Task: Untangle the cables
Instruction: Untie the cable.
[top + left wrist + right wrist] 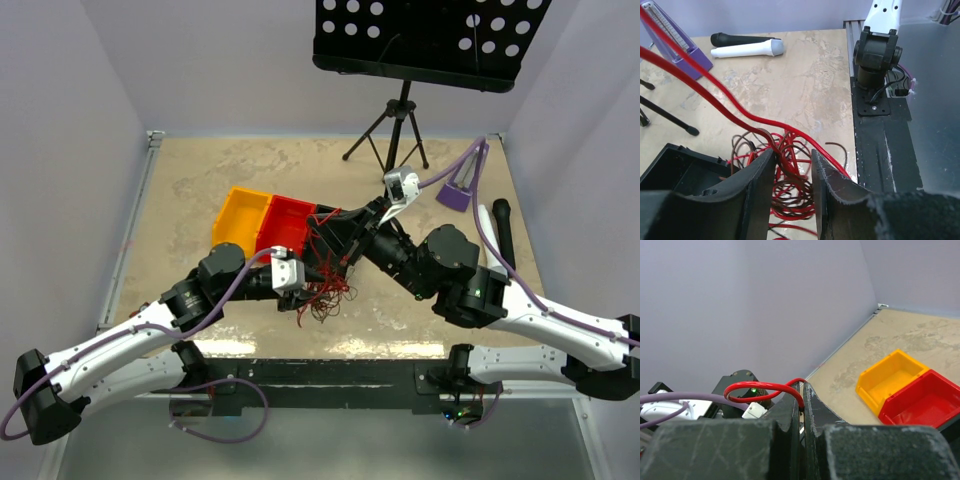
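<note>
The cables [325, 285], thin red and dark brown curls, lie heaped mid-counter [200, 190] toward six o'clock. Your left jaws, reaching in from nine o'clock, stand half-open astride several strands. Your right jaws, at twelve o'clock, are clamped on one red loop. The counter is mottled beige, the walls [60, 100] lilac.

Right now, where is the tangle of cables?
In the top view the cables are heaped centrally, just below the red bin; one red strand is pinched in the right gripper.
</note>
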`<move>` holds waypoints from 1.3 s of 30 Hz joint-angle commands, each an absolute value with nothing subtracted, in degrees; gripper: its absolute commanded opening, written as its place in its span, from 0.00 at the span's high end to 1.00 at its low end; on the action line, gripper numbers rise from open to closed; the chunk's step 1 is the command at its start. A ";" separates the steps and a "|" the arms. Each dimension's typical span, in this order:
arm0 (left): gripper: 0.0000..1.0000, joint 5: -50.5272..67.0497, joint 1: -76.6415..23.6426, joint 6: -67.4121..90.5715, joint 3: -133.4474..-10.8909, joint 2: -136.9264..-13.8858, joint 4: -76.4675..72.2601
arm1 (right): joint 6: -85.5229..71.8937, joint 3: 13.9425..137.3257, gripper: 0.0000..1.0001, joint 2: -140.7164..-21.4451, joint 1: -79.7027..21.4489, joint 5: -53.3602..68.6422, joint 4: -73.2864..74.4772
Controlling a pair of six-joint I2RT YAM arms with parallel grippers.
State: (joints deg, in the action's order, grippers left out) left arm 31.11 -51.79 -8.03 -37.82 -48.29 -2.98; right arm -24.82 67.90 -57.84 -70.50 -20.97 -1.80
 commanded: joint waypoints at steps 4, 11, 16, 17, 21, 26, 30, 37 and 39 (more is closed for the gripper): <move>0.73 32.70 -51.33 -5.71 -38.24 -46.15 -5.27 | -25.14 70.75 1.00 -58.01 -70.66 -19.69 -5.01; 0.76 31.38 -50.98 -5.01 -35.16 -45.09 -8.17 | -25.75 73.74 1.00 -59.24 -70.66 -17.14 -5.97; 0.36 31.91 -50.36 -0.98 -34.98 -44.56 -10.28 | -25.84 75.41 1.00 -61.34 -70.75 -15.21 -8.26; 0.26 31.30 -50.01 1.30 -35.33 -44.30 -10.72 | -26.01 75.67 1.00 -61.87 -70.84 -14.86 -8.61; 0.12 26.91 -49.04 5.61 -37.96 -43.86 -9.94 | -26.01 76.46 1.00 -63.81 -71.19 -14.24 -8.96; 0.09 18.64 -47.29 14.22 -41.56 -42.72 -7.12 | -26.37 76.03 1.00 -64.25 -71.37 -14.76 -9.40; 0.11 18.72 -45.70 17.75 -44.56 -42.19 -5.98 | -26.81 75.59 1.00 -64.25 -71.63 -15.03 -9.40; 0.30 23.73 -45.70 15.12 -39.91 -42.98 -10.98 | -27.68 77.34 1.00 -65.83 -72.33 -12.66 -12.04; 0.38 23.64 -45.70 14.33 -39.03 -42.89 -12.12 | -27.86 78.13 1.00 -66.18 -72.60 -12.31 -12.30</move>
State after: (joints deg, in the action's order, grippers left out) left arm 22.11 -45.87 14.41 -41.08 -42.68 -7.92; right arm -26.96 74.19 -65.80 -71.88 -14.59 -7.75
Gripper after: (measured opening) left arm 0.684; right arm 0.019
